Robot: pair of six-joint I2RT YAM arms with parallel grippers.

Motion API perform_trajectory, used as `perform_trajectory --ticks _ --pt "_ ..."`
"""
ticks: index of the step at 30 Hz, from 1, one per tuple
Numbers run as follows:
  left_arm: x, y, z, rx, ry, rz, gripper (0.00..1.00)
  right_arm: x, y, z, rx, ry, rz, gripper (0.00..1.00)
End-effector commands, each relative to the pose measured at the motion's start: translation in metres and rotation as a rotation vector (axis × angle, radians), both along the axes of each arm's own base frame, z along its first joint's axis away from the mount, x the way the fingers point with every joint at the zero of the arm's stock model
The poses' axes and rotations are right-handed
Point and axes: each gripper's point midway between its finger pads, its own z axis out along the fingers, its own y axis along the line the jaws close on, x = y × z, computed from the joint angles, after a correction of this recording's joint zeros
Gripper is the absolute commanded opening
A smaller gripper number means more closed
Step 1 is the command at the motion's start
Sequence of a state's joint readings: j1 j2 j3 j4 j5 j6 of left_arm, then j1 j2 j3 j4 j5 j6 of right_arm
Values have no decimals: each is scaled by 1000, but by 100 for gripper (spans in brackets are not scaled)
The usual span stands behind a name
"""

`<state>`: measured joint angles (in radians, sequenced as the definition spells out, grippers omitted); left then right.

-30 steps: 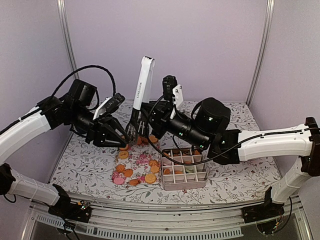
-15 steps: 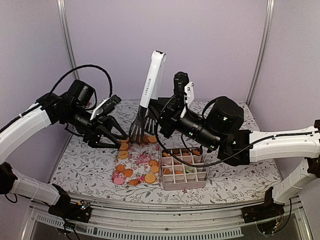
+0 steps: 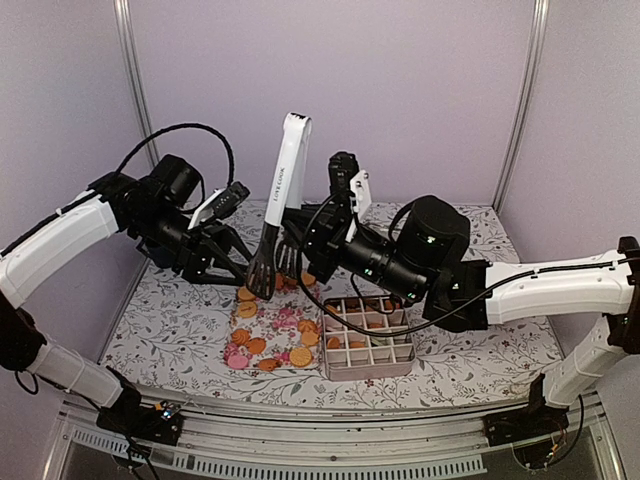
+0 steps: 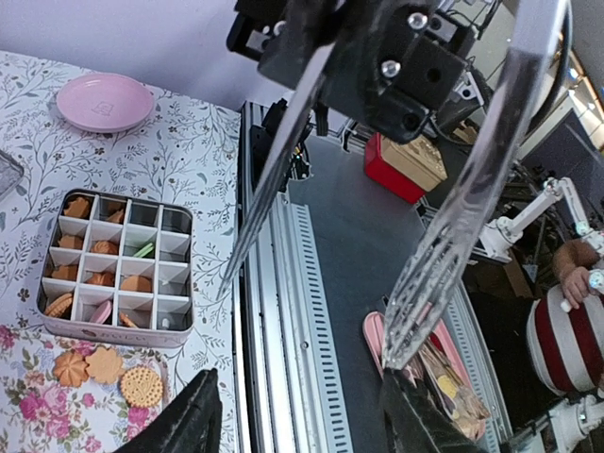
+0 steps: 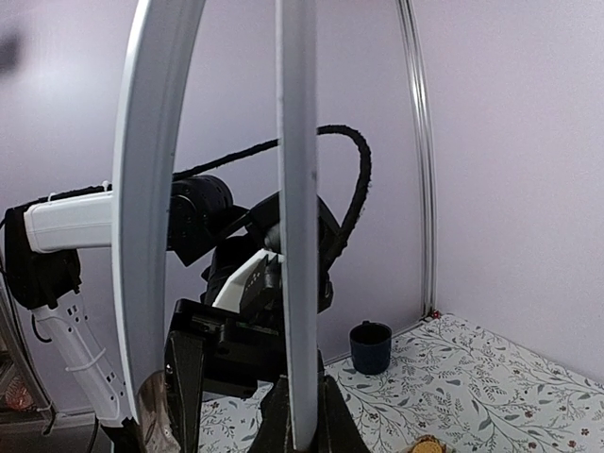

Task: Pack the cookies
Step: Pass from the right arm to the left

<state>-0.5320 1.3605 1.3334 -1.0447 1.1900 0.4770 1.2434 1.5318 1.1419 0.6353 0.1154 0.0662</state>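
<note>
Cookies (image 3: 262, 340): small flat rounds, mostly orange-tan with a few pink; some are scalloped and one is gridded. They lie loose on a rose-print mat (image 3: 283, 318) at mid-table, just left of the tin (image 3: 368, 366). More sit in the tin's cells, orange ones with one green and one pink. Tin: pinkish and rectangular, divided by white partitions into square cells; several hold cookies and the others are bare. Tongs (image 3: 285, 175): two long glossy white arms ending in black slotted heads, standing nearly upright with the heads down, above the far edge of the loose cookies; whether they touch any cannot be told. Right gripper (image 3: 296, 236): clamped tight on the tongs low on the white arms, which stand apart from each other. Left gripper (image 4: 302, 425): black fingers (image 4: 184, 425) spread fairly wide with nothing between them, just left of the tong heads and apart from them. Tablecloth (image 3: 170, 330): white with a grey leafy sprig print. Plate (image 4: 104, 102): round, pink and shallow, beyond the tin as the left wrist camera sees it. Mug (image 5: 370, 347): dark, at the table's far left edge behind the left arm (image 3: 60, 235). Walls: plain lilac panels with metal corner posts.
</note>
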Motion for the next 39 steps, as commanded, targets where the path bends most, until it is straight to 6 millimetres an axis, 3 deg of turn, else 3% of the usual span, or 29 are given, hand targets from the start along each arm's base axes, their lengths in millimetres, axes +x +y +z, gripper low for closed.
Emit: perform_trajectory --ticks 1,6,8,15,17,20,22,24,30,39 --pt "-14 -3 20 -56 -27 -40 56 -5 6 19 48 -7 32 0" --pt "-18 -11 28 -76 -21 -61 47 -2 18 3 16 8 41 0" --pt "-20 -13 28 -75 -15 -72 43 1 19 15 39 1 26 0" --pt "-26 -13 26 -70 -17 -83 37 9 20 12 26 -14 -25 0" --pt "-28 -12 26 -68 -17 -88 44 11 18 11 21 -18 -37 0" --pt "-31 -10 24 -55 -39 -89 67 12 13 11 19 -21 -42 0" --pt "-32 -9 21 -45 -58 -84 74 13 7 14 23 -21 -46 0" --pt "-33 -7 20 -39 -75 -82 76 14 1 5 4 -15 -47 0" --pt "-35 -5 19 -27 -106 -98 77 13 -20 0 10 14 -47 0" --pt "-38 -6 25 -46 -84 -148 74 13 -16 -4 0 19 -34 0"
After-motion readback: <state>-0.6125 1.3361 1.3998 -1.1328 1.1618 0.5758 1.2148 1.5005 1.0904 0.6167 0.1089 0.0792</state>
